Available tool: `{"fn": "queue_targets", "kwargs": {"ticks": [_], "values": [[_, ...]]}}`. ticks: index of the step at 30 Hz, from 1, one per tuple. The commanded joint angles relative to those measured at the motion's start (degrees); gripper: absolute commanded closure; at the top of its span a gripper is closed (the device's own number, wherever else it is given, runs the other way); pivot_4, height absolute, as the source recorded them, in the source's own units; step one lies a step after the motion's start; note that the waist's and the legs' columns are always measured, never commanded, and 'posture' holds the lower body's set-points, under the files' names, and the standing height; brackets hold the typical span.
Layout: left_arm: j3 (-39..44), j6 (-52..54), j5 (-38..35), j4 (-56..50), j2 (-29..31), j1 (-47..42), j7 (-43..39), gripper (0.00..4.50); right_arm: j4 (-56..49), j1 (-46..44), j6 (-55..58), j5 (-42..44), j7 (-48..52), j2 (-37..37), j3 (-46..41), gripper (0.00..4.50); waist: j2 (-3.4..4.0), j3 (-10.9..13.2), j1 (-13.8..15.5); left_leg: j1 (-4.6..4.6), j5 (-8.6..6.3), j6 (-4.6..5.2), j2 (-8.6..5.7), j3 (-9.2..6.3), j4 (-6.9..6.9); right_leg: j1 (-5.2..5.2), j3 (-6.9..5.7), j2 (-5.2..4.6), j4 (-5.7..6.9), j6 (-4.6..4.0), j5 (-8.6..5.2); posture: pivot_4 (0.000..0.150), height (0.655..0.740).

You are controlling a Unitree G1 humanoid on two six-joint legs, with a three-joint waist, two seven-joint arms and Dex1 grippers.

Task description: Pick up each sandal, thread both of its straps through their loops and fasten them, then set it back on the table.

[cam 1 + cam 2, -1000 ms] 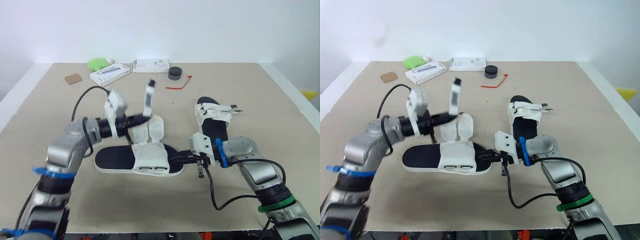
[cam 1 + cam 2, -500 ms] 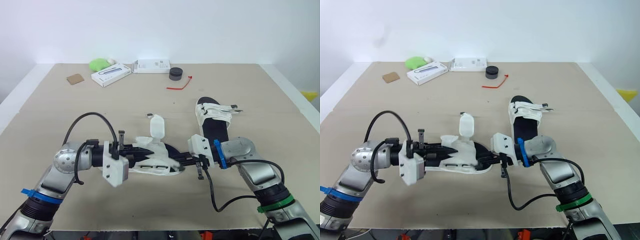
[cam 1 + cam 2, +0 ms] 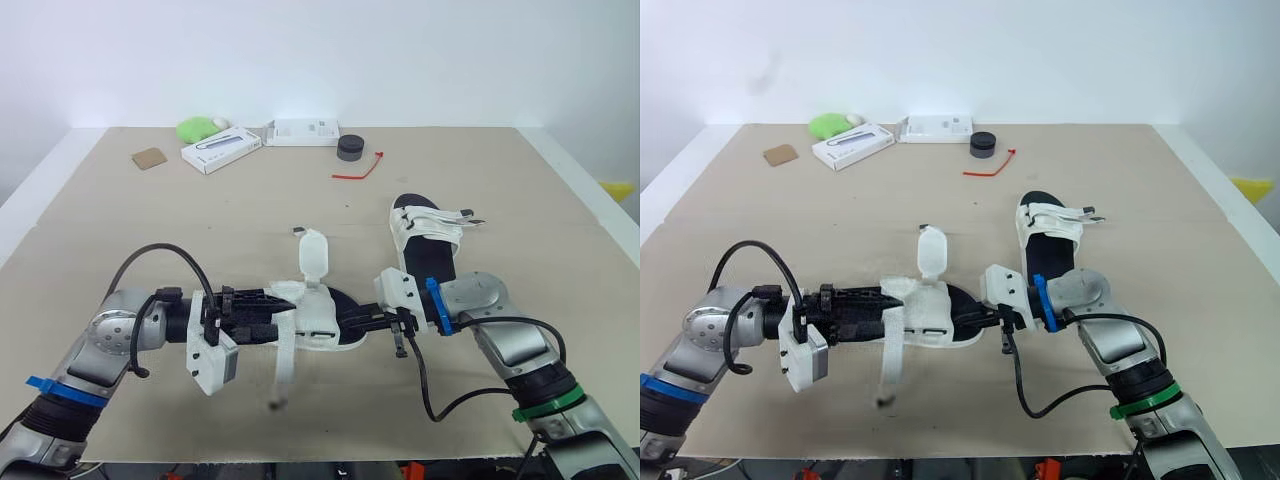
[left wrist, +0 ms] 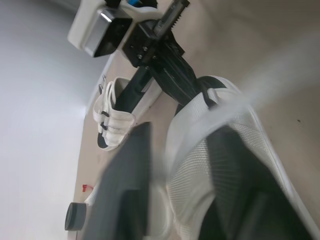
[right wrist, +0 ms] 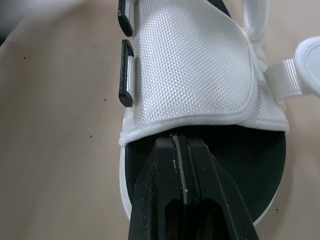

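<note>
The near sandal point(image 3: 325, 318), black sole and white mesh upper, is held by its right end in my right gripper point(image 3: 362, 322), which is shut flat on the sole edge point(image 5: 200, 165). One strap point(image 3: 314, 255) stands upright. The other strap point(image 3: 282, 365) hangs blurred toward the front. My left gripper point(image 3: 278, 312) reaches in from the left, open, with the white upper point(image 4: 200, 145) between its fingers point(image 4: 125, 195). The second sandal point(image 3: 430, 235) lies flat behind my right arm, with its straps across the top.
Along the table's far edge sit a green object point(image 3: 197, 127), two white boxes point(image 3: 221, 150) point(image 3: 306, 131), a brown card point(image 3: 148, 157), a black puck point(image 3: 350, 147) and a red tie point(image 3: 357, 170). The table's front edge runs close under both arms.
My left arm dropped from holding a strap high to lying level at the sandal's left. That strap fell and now swings in front. The right gripper kept its hold.
</note>
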Motion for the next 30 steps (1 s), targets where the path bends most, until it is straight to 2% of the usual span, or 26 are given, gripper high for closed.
{"fn": "queue_targets", "kwargs": {"ticks": [1, 2, 7, 9, 14, 19, 22, 23, 26, 30], "values": [[1.17, 6.28, -4.05, -4.0, 1.53, 1.62, 0.91, 1.52, -0.44, -1.51, -1.01, 0.08, 0.52, 0.28, 0.03, 4.5, 0.0, 0.0, 0.0, 0.01, -0.01, 0.01, 0.01, 0.01, 0.0, 0.0, 0.0, 0.0, 0.0, 0.0, 0.0, 0.15, 0.74], [1.15, 11.47, -6.98, -5.54, 2.11, 2.59, 0.93, 1.24, -0.31, -1.58, -1.08, 0.05, 0.58, 0.33, 0.06, 4.5, 0.0, 0.0, -0.02, 0.01, -0.01, 0.02, 0.02, 0.01, 0.0, 0.0, 0.0, 0.01, 0.0, 0.0, 0.0, 0.15, 0.74], [3.7, 45.16, -26.81, -20.47, 10.86, 9.78, 2.49, 1.24, 0.5, -2.0, -1.43, -0.05, 0.77, 0.6, 0.25, 4.5, -0.11, 0.07, -0.39, 0.0, -0.04, 0.07, 0.12, 0.01, 0.0, -0.05, -0.02, 0.1, 0.01, -0.02, -0.04, 0.15, 0.74], [5.13, 53.15, -31.76, -23.8, 13.68, 11.28, 2.65, 1.24, 0.74, -2.11, -1.58, -0.08, 0.91, 0.63, 0.27, 4.5, -0.1, 0.09, -0.5, -0.01, -0.06, 0.1, 0.17, -0.01, -0.01, -0.08, -0.04, 0.15, 0.02, -0.05, -0.06, 0.15, 0.74], [10.28, 68.38, -43.11, -26.87, 15.92, 11.37, 5.07, 1.24, 1.32, -2.37, -1.82, -0.09, 1.36, 0.93, 0.48, 4.5, -0.09, 0.11, -0.5, 0.0, -0.06, 0.1, 0.23, -0.06, 0.0, -0.06, -0.04, 0.3, 0.02, -0.09, -0.09, 0.15, 0.74], [13.82, 79.95, -50.19, -27.53, 20.53, 14.46, 1.36, 1.24, 2.15, -2.93, -2.15, -0.3, 1.87, 1.48, 0.66, 4.5, -0.08, 0.12, -0.69, 0.02, -0.09, 0.06, 0.39, -0.05, -0.02, -0.09, 0.02, 0.59, 0.05, -0.26, -0.14, 0.15, 0.74], [14.1, 83.33, -49.57, -28.46, 23.18, 18.14, -1.36, 1.24, 2.23, -3.02, -2.28, -0.21, 1.97, 1.4, 0.76, 4.5, -0.07, 0.13, -1.09, 0.04, -0.13, 0.02, 0.47, -0.06, -0.06, -0.12, 0.02, 0.68, 0.09, -0.39, -0.22, 0.15, 0.74], [13.02, 82.98, -47.21, -28.87, 23.28, 19.36, -1.35, 1.24, 2.23, -3.04, -2.33, -0.18, 2.01, 1.36, 0.82, 4.5, -0.07, 0.13, -1.14, 0.04, -0.14, 0.01, 0.47, -0.06, -0.08, -0.14, 0.02, 0.69, 0.1, -0.43, -0.25, 0.15, 0.74], [11.28, 85.0, -47.14, -30.23, 21.7, 19.93, -0.01, 1.24, 2.2, -2.99, -2.38, -0.12, 1.99, 1.31, 0.89, 4.5, -0.06, 0.13, -1.15, 0.04, -0.18, -0.03, 0.51, -0.05, -0.1, -0.14, -0.03, 0.75, 0.11, -0.53, -0.31, 0.15, 0.74], [8.68, 88.91, -48.15, -30.17, 17.25, 15.63, 4.48, 1.24, 2.24, -3.01, -2.42, -0.1, 1.96, 1.28, 0.87, 4.5, -0.07, 0.13, -1.07, 0.04, -0.18, -0.04, 0.5, -0.06, -0.09, -0.12, -0.03, 0.73, 0.11, -0.51, -0.29, 0.15, 0.74]]}}
